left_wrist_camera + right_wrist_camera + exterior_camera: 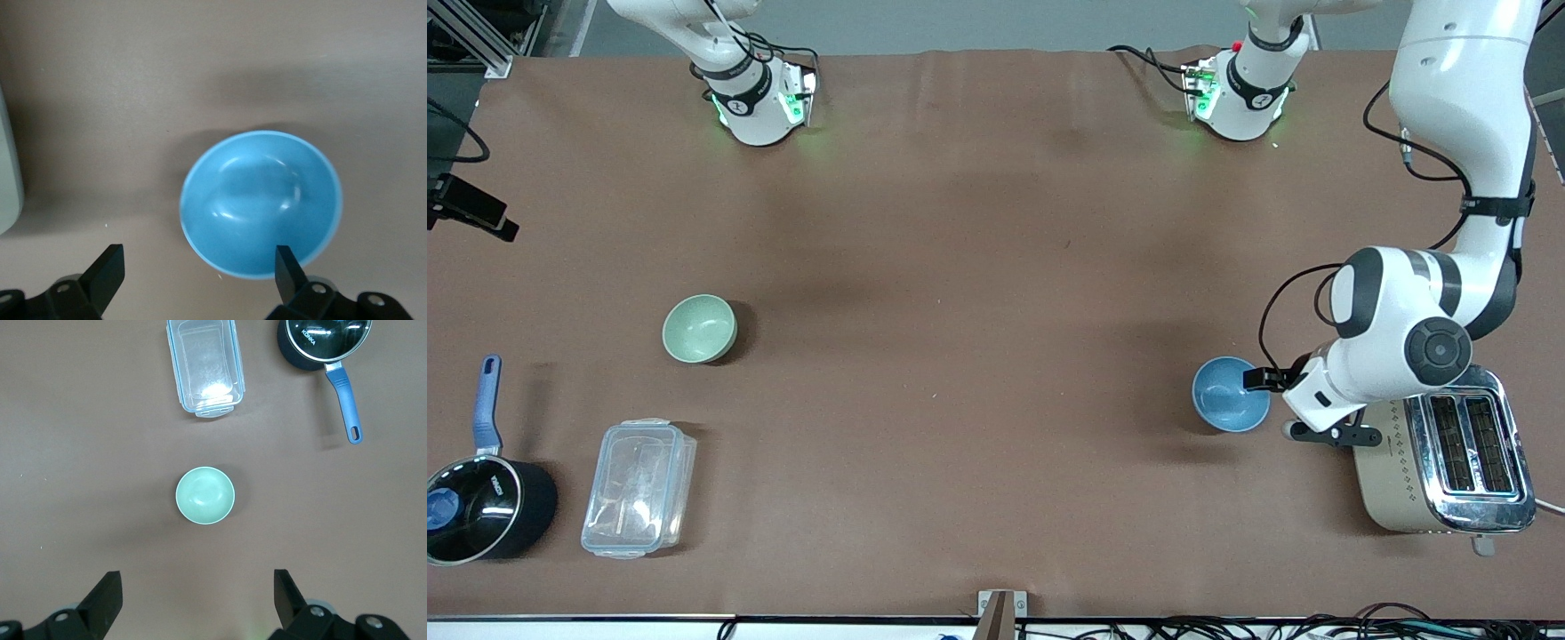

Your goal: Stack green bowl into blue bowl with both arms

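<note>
The pale mint-green bowl (700, 329) sits upright on the brown table toward the right arm's end; it also shows in the right wrist view (205, 495). The sky-blue bowl (1231, 394) sits upright toward the left arm's end, beside the toaster. My left gripper (1272, 402) is low over the blue bowl's toaster-side rim, open and empty. In the left wrist view one fingertip (288, 267) overlaps the blue bowl (261, 200), the other is over bare table. My right gripper (198, 593) is open and empty, high above the table; its fingers show at the left edge of the front view.
A steel toaster (1449, 462) stands right by the left arm's hand. A clear plastic container (639, 487) and a black saucepan with a blue handle (480, 507) lie nearer to the front camera than the green bowl. The arm bases (756, 102) stand along the back edge.
</note>
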`<state>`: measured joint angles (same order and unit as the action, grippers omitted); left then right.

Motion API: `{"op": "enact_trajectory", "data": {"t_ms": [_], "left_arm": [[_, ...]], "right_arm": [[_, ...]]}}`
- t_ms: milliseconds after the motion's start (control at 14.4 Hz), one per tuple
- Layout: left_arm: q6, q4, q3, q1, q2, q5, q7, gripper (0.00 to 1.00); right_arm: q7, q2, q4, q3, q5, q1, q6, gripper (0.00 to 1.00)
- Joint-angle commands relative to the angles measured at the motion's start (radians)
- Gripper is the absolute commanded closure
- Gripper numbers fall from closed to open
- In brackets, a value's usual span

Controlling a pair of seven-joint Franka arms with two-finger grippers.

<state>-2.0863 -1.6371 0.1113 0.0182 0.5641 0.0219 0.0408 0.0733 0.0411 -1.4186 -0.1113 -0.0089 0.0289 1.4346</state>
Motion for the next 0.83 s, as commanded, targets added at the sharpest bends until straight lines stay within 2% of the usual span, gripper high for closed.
{"op": "enact_trajectory", "data": {"t_ms": [0,347,417,556,625,764], "left_arm": [[-0.024,-0.003,0.004,-0.038,0.042,0.021,-0.009,0.14],[-0.038,0.011,0.005,-0.026,0.097,0.01,0.002,0.57],[-0.038,0.02,0.004,-0.024,0.102,0.01,0.002,0.64],[-0.038,0.039,0.005,-0.023,0.118,0.009,0.005,0.85],[-0.038,0.043,0.007,-0.023,0.118,0.009,0.004,0.92],[-0.035,0.052,0.039,-0.024,0.109,0.003,0.001,0.99]], "right_arm": [[-0.026,-0.01,-0.06,-0.004,-0.006,0.003,0.019,0.0],[-0.038,-0.013,-0.425,-0.004,-0.008,0.0,0.398,0.0],[-0.05,-0.013,-0.504,-0.004,-0.009,-0.003,0.49,0.0],[-0.113,-0.01,-0.696,-0.005,-0.009,-0.041,0.732,0.0],[-0.128,-0.009,-0.77,-0.005,-0.009,-0.049,0.839,0.0],[-0.13,0.02,-0.857,-0.005,-0.009,-0.055,0.964,0.0]]}}
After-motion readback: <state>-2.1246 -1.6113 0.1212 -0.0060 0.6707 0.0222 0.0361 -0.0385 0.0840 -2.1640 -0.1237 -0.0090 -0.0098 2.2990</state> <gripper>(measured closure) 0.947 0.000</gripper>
